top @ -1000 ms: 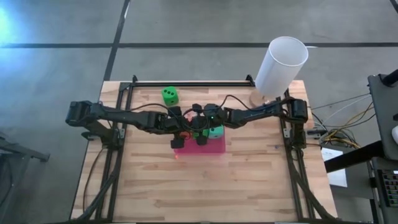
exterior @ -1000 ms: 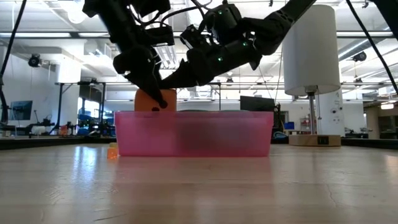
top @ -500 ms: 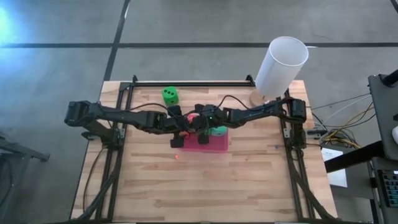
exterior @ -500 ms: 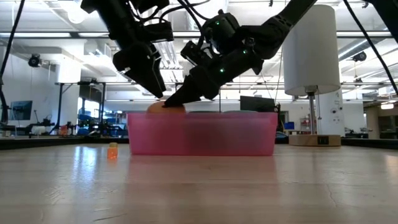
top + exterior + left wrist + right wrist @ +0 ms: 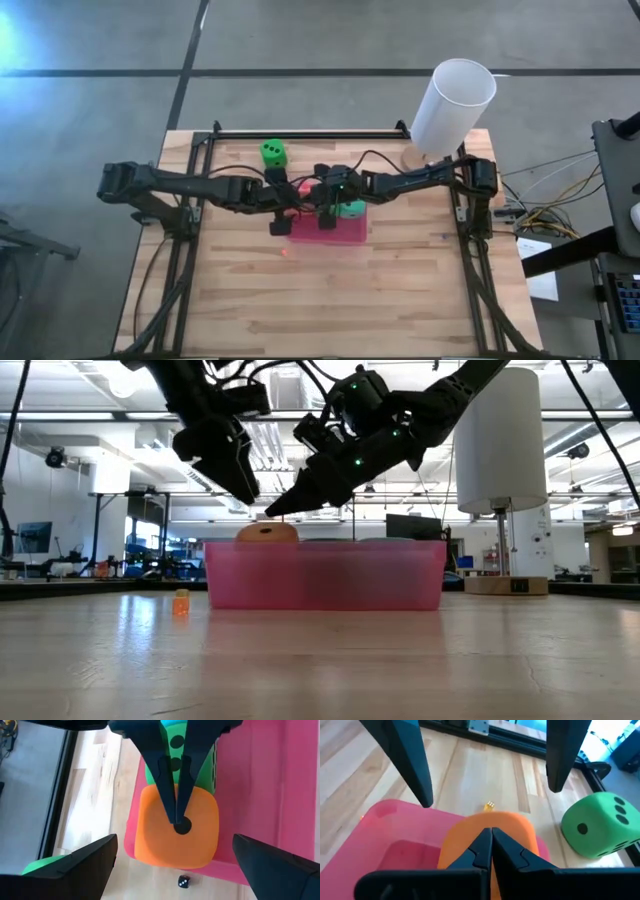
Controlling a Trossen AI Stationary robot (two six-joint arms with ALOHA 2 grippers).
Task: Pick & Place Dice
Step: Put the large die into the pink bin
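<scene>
The orange die sits in the left end of the pink tray, its top showing above the tray's edge in the low view. The left gripper hovers just above it with fingers spread wide, empty. The right gripper comes in from the right, fingers pressed together with nothing between them, tip pointing down over the orange die (whether it touches the die is not clear). A green die lies in the tray just beyond the orange one, and a teal die rests at the tray's far right. Another green die stands on the table, far and left of the tray. A white cylinder stands at the table's far right corner.
</scene>
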